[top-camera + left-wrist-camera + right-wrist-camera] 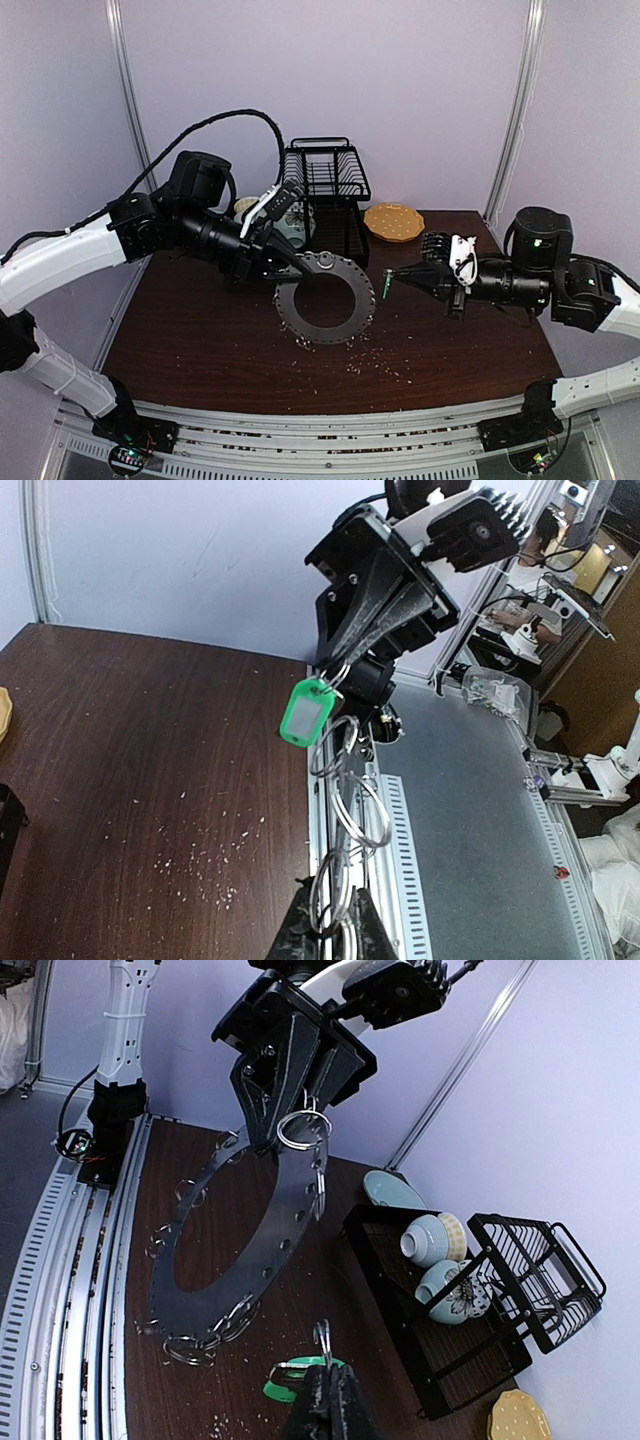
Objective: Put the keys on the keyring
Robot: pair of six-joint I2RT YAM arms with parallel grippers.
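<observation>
Right jaws of mine are pinching the green key point(280, 1390) just beside the keyring point(270, 1250), which my left jaws are clamping by its rim, tilted above the table point(200, 330), and I am risking the dangling key swinging past the wire loops point(190, 1348).

Too small from above to tell the key point(386, 286) blade. Hidden up close behind the right gripper point(325, 1375) too (green head partly showing). Covered under the left gripper point(305, 263): part of the keyring point(320, 330) rim.
</observation>
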